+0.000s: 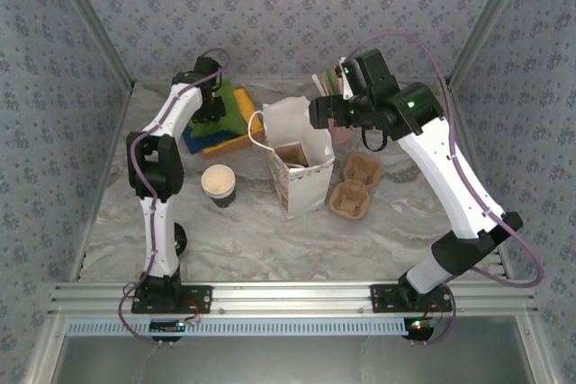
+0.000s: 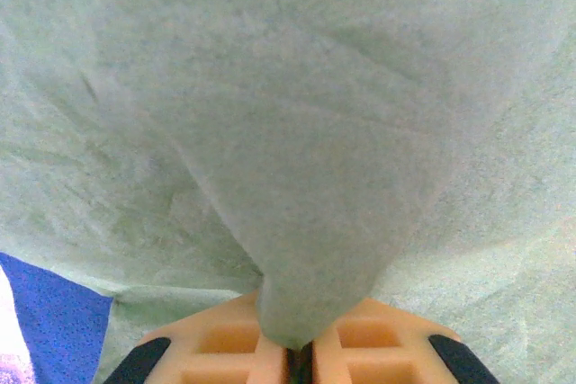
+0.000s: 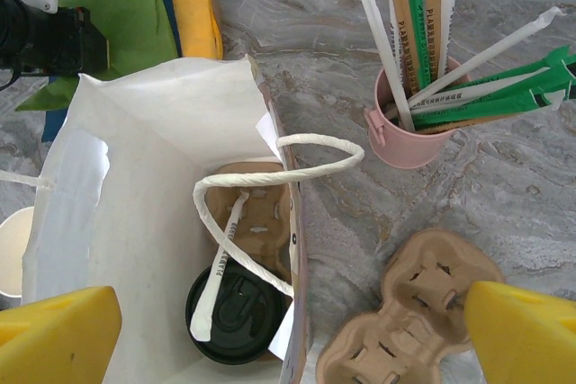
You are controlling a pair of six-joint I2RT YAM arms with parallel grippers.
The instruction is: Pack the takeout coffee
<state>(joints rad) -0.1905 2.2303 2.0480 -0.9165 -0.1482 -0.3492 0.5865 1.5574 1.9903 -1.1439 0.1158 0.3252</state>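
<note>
well, from where i sit the takeout coffee [image 3: 241, 317] is already down inside the white paper bag [image 3: 135, 159], standing at the near end of its floor beside a cup carrier [image 3: 261, 209]. whether it sits in a pocket of that carrier i cannot tell. a wrapped straw [image 3: 216, 281] lies across its black lid.

the relation that matters is this: the cup lies straight below my right pincer [image 3: 288, 334], between its two yellow fingers and a little nearer the one at the left edge of the wrist view. that pincer is spread wide and holds nothing. the cup's long axis runs vertical, lid up toward the camera, so i look right down it and no side favours a grasp.

the right arm is plainly the nearer one. the left pincer [image 2: 297, 361] is off at the far left of the table, pinched together on a fold of green napkin [image 2: 288, 132], well apart from the bag.

i judge the coffee itself packed. anything lowered in next must pass the bag mouth without tipping the upright cup or snagging the handle [image 3: 297, 155].
</note>
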